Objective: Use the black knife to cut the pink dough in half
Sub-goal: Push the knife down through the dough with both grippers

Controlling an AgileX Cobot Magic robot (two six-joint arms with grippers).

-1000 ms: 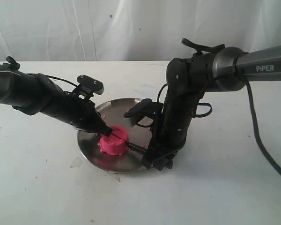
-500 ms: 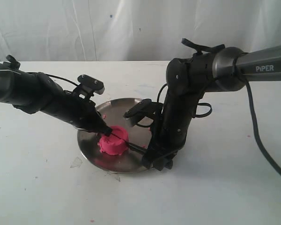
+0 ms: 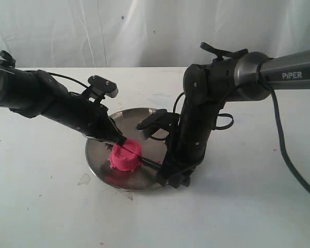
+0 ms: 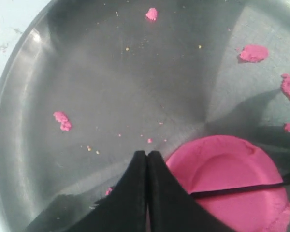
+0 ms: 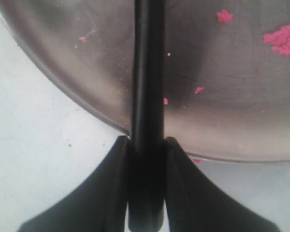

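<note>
On the steel plate (image 3: 95, 163), a bit off its centre toward the left arm's side, sits the pink dough (image 3: 125, 157), one squat lump, not yet split as far as I can judge. Black knife (image 3: 149, 163) lies across the dough's top. Its long axis runs from the plate's rim on the right arm's side, over the lump, toward the plate's middle. Right gripper (image 3: 171, 176) sits at that rim. Right wrist view shows the right gripper (image 5: 146, 142) clamped on the knife handle (image 5: 147, 72), fingers snug on both sides, with the handle pointing in over the plate (image 5: 222, 87). Left gripper (image 3: 117, 139) hangs over the plate's inner area, just beside the dough's far edge. In the left wrist view its fingers (image 4: 135, 183) are pressed together with no gap and nothing pinched between them. In that same view the blade (image 4: 241, 189) shows as a thin dark line across the dough (image 4: 232, 164), and its far end shows past the left gripper's fingers, having run under them. Touching or just clear, cannot tell. Small pink crumbs (image 4: 63, 121) are scattered on the plate's bare metal (image 4: 87, 72), well apart from the lump. Key relation: the blade is already lined up roughly through the lump's middle, handle end with the right arm, tip end nearest the left. My read is the next move needs a straight push down toward the plate, possibly with the left helping at the tip. Risk: the dough slides on the plate instead of parting.
</note>
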